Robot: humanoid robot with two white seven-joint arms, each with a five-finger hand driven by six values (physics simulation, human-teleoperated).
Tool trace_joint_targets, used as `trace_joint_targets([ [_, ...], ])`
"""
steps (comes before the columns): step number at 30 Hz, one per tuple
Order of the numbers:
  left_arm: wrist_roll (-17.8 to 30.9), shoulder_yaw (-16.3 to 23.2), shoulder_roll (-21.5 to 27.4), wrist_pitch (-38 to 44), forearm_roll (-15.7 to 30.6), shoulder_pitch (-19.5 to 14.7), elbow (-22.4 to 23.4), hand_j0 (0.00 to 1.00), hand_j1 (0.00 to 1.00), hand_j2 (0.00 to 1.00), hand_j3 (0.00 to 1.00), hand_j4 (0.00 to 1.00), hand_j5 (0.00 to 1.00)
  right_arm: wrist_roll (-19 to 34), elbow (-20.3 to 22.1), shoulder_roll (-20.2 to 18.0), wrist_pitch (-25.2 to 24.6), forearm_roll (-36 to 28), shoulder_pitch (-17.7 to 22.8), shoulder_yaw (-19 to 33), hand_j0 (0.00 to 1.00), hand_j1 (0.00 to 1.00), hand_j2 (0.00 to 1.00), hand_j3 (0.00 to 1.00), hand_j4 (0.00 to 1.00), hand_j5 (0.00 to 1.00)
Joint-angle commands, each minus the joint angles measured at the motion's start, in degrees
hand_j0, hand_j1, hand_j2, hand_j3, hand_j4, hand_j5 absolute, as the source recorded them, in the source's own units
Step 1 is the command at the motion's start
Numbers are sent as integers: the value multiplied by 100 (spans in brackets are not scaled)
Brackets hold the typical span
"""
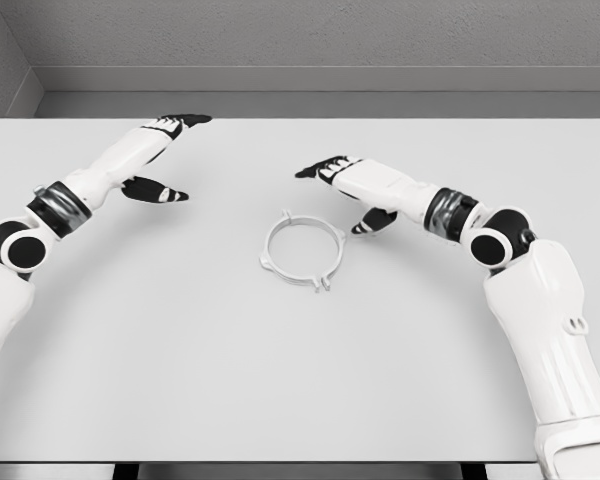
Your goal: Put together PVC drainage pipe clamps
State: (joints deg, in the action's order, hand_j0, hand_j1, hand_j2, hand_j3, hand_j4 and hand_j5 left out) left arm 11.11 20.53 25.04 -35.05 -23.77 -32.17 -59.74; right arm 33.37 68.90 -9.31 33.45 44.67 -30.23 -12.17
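While my right hand [342, 185] hovers released just beside the pipe clamp ring [302, 251] lying flat mid-table [180, 380], I should lower onto its near rim squarely; my left hand [165, 150] waits released, well apart.

A white pipe clamp ring [302, 250] is lying mid-bench [180, 380]; both robot hands, left [165, 150] and right [345, 190], are hovering open-fingered.

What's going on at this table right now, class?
A white humanoid robot holds both hands over a grey table. A white ring-shaped pipe clamp lies flat in the middle, untouched. The right hand hovers just beside it, fingers spread; the left hand is farther off, also open. Nothing is grasped yet.
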Motion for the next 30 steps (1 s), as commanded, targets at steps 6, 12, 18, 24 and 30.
trace_joint_targets([
  [6, -4, -14, 27, 5, 48, 0, -3, 100, 100, 100, 100, 100, 100, -15, -271, 17, -111, -28, -70, -31, 100, 100, 100, 100, 100, 100],
  [12, -4, -14, 27, 5, 48, 0, -3, 100, 100, 100, 100, 100, 100, -15, -227, 43, -102, -19, -79, -49, 100, 100, 100, 100, 100, 100],
  [18, -4, -23, 220, 5, 56, 17, -3, 100, 100, 100, 100, 100, 100, -15, -210, 52, -102, -19, -79, -67, 100, 100, 100, 100, 100, 100],
  [24, -4, -172, 290, 5, 56, 53, 6, 100, 100, 100, 100, 100, 100, -6, -210, 96, -102, -19, -79, -146, 100, 100, 100, 100, 100, 100],
  [30, -4, -208, 317, 5, 56, 61, 6, 100, 100, 100, 100, 100, 100, -6, -192, 105, -111, -19, -70, -155, 100, 100, 100, 100, 100, 100],
])
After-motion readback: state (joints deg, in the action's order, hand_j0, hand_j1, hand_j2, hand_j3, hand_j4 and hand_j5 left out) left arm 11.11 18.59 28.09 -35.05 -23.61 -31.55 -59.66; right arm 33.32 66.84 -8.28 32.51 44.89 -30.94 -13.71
